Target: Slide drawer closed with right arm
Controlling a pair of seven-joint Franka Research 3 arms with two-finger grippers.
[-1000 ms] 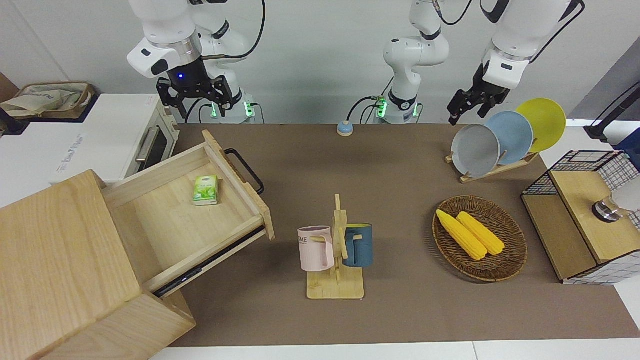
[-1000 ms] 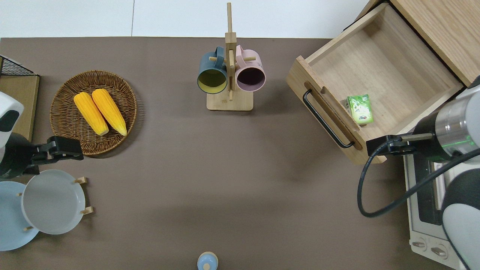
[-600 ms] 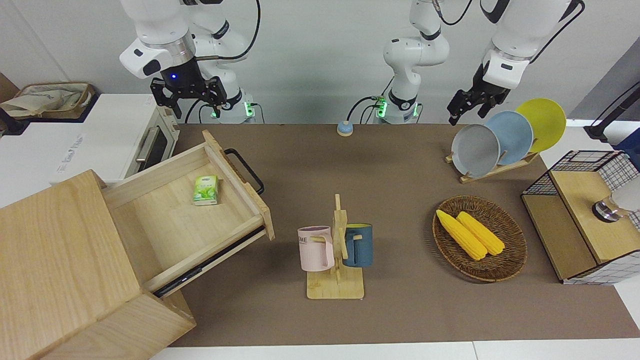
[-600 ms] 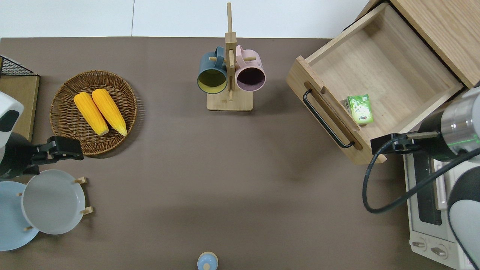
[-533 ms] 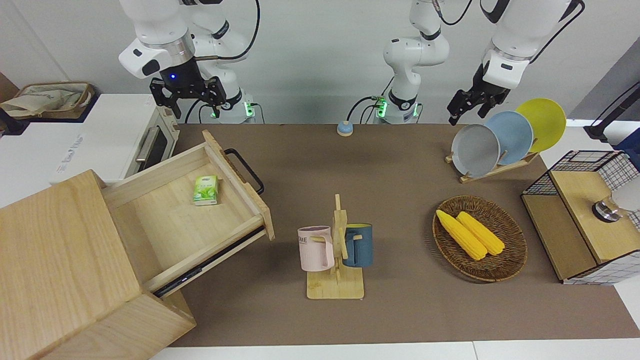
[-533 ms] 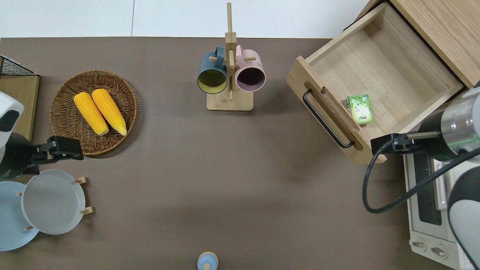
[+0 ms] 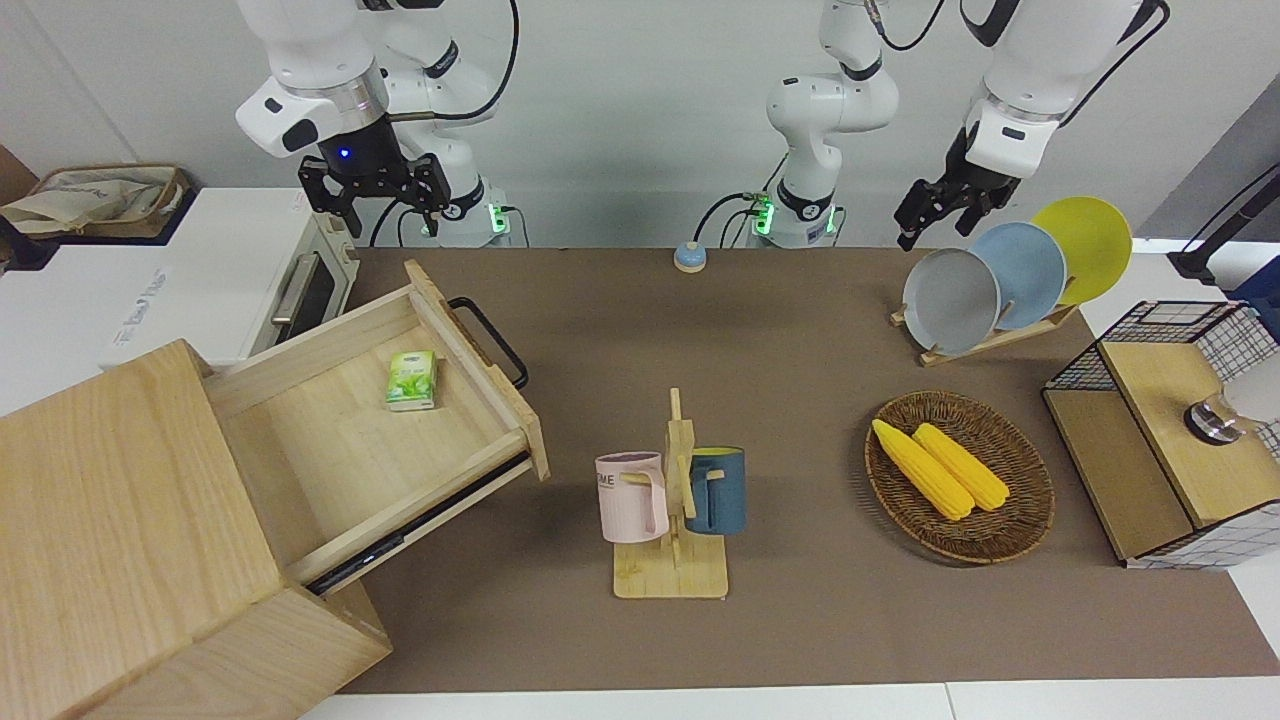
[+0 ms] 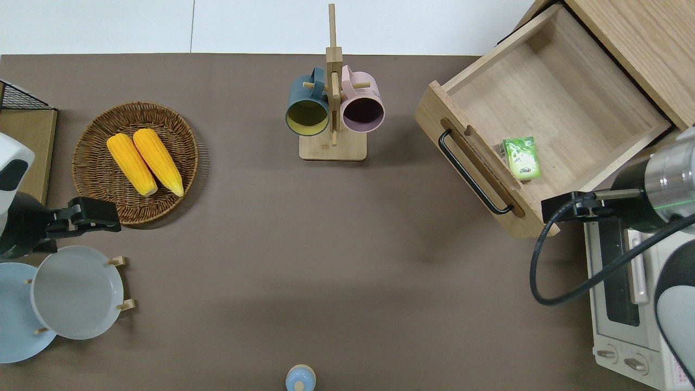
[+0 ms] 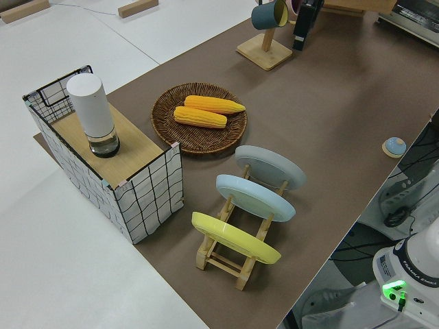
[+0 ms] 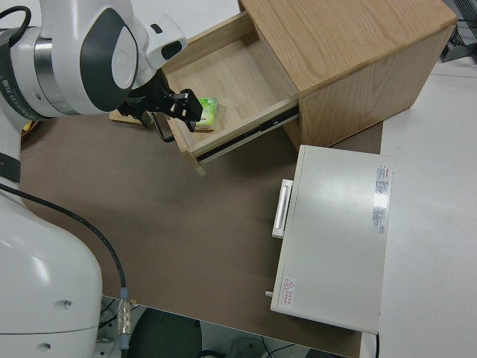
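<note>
The drawer [image 7: 380,440] is pulled far out of the pale wooden cabinet [image 7: 110,480]. Its black bar handle [image 7: 490,343] faces the middle of the table. A green packet [image 7: 412,380] lies inside, by the front panel. My right gripper [image 7: 372,195], with a blue light at the wrist, is up in the air, open and empty. In the overhead view the right gripper [image 8: 564,209] is over the drawer [image 8: 548,103] front's corner nearest the robots, beside the toaster oven [image 8: 624,293]. The right side view shows the right gripper [image 10: 175,104] above the drawer [image 10: 231,74] front. My left arm is parked.
A mug rack [image 7: 672,500] with a pink and a blue mug stands mid-table. A wicker basket [image 7: 1030,510] holds two corn cobs. A plate rack [image 7: 1000,275] and a wood-and-wire-mesh box [image 7: 1170,430] stand at the left arm's end. A small blue knob [image 7: 690,258] sits near the robots.
My right gripper has hardly moved. The drawer, the green packet and the left arm have not moved.
</note>
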